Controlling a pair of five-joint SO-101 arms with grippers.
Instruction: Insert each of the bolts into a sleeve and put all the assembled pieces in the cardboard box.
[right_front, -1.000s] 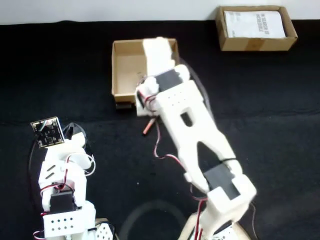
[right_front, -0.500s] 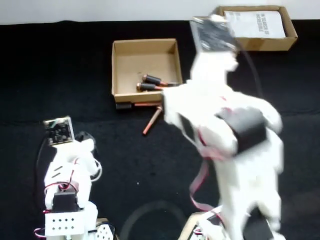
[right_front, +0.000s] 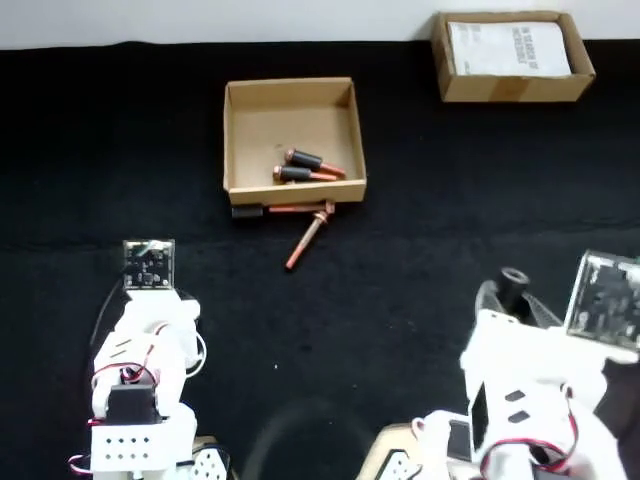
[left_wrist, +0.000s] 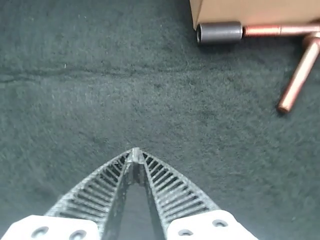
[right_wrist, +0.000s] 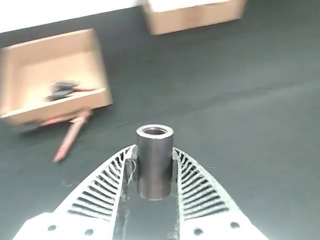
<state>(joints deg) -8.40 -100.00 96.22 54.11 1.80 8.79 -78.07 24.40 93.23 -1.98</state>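
The open cardboard box (right_front: 240, 130) sits at the back centre with two bolt-and-sleeve pieces (right_front: 308, 166) inside. Against its front wall on the table lies a dark sleeve (left_wrist: 220, 32) with a copper bolt shaft (left_wrist: 272, 30) sticking out of it. A loose copper bolt (right_front: 305, 238) lies slanted just in front. My left gripper (left_wrist: 135, 151) is shut on nothing, low over bare cloth well short of these parts. My right gripper (right_wrist: 155, 147) is shut on an upright grey sleeve (right_wrist: 155, 162), near the table's front right (right_front: 512, 282).
A second cardboard box (right_front: 512, 88) holding a printed sheet stands at the back right. Black cloth covers the table. The left arm (right_front: 140, 340) stands at the front left, the right arm's body (right_front: 530, 400) at the front right.
The right arm has swung back from the cardboard box to the front right, carrying the sleeve. The left arm's wrist has drifted a little to the right.
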